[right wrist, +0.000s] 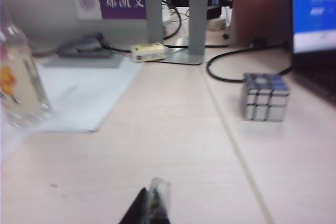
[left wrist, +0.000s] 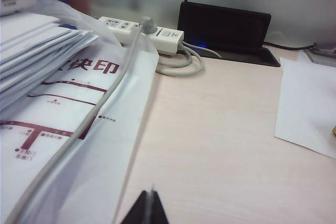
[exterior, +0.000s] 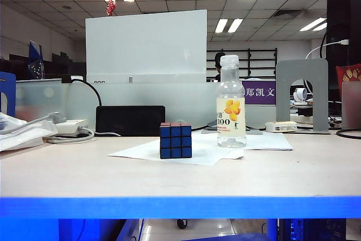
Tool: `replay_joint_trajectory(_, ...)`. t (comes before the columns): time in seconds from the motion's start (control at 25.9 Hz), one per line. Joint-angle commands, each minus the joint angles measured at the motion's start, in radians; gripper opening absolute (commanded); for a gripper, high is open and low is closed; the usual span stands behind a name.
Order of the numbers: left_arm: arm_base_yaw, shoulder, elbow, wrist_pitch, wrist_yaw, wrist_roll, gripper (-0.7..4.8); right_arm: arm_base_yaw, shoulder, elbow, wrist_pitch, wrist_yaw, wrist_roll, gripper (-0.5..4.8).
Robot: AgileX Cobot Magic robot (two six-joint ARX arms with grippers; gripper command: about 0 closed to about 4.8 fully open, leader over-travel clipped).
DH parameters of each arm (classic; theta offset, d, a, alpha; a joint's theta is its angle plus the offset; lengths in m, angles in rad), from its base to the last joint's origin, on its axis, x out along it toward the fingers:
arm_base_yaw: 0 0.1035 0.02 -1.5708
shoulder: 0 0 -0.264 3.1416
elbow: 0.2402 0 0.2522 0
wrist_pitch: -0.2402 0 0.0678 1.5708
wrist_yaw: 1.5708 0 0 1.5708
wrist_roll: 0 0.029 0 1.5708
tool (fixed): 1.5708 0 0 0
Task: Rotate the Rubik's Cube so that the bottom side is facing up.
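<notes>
1. The desk point(exterior: 67, 173) is pale wood-grain with a blue front edge, standing in an office with ceiling light panels and a white board point(exterior: 146, 46) behind it.
2. Along the desk's back edge lie a power strip point(left wrist: 142, 32), a flat black box point(exterior: 130, 120), a grey metal bookend point(exterior: 302, 94) and, at the left edge, a stack of papers in a plastic sleeve point(left wrist: 63, 103).
3. The Rubik's Cube point(exterior: 175, 140) sits near the middle of the desk on a white paper sheet point(exterior: 203, 149), just beside a clear bottle point(exterior: 231, 103).
4. The cube stands flat and square, a blue face toward the front edge and a red face on top; having equal sides, it has no long axis.
5. Its other faces are hidden.
6. The left gripper point(left wrist: 148, 211) hangs over bare desk near the papers, its jaws pressed together on nothing.
7. The right gripper point(right wrist: 152, 208) hangs over bare desk toward the right edge, jaws likewise together and empty; a silver mirror cube point(right wrist: 265, 97) lies ahead of it.
8. Both grippers are cut off at the frame edge, and the right wrist view is blurred.
</notes>
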Motion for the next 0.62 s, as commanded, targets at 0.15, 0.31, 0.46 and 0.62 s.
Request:
replay_joint_trajectory(0.15,0.002,-0.002,0.001,0.012,0.006,-0.019,-0.06,-0.003,-0.001,0.003,0.006,-0.004,0.043,-0.06)
replay_joint_trajectory(0.31,0.002,-0.002,0.001,0.012,0.006,-0.019,-0.06,-0.003,-0.001,0.003,-0.012,0.018,0.042,-0.06)
replay_joint_trajectory(0.46,0.002,-0.002,0.001,0.012,0.006,-0.019,-0.05,-0.003,-0.001,0.003,-0.011,0.017,0.045,-0.06)
replay_joint_trajectory(0.62,0.001,-0.002,0.001,0.013,0.012,-0.024,-0.05,-0.003,-0.001,0.003,-0.012,0.014,0.072,-0.06)
